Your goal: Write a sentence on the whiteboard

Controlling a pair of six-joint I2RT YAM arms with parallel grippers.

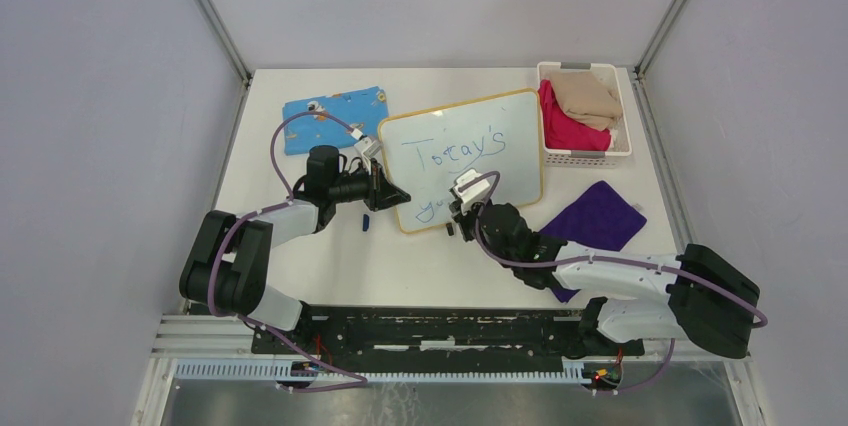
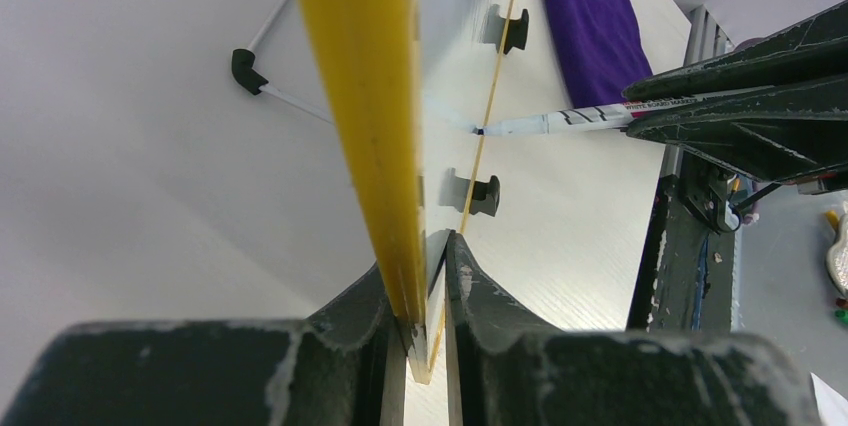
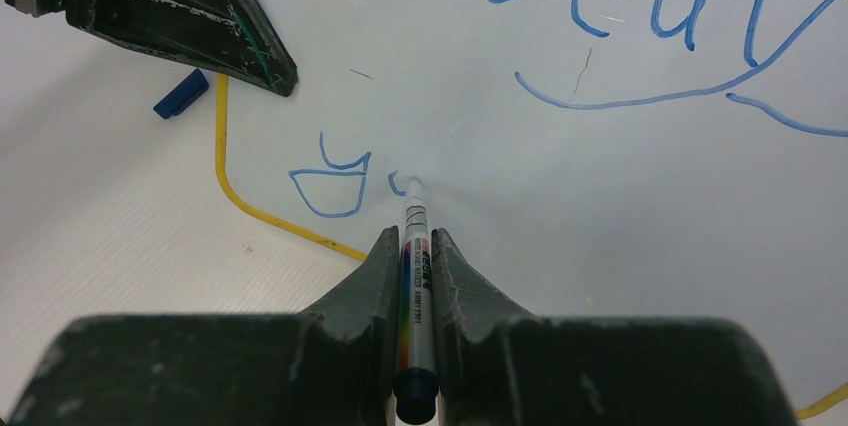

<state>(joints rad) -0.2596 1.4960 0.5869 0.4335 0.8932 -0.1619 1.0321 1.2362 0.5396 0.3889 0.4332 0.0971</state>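
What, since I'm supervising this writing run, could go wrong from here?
1. The left gripper clamps the whiteboard at only one spot on its rim; pen pressure could pivot it and skew the letters.
2. The right gripper pinches the whiteboard marker by its slim barrel; it may tilt or slide back, thinning strokes.
3. The sentence has a long low tail above the just-started second line; new letters might cross it.
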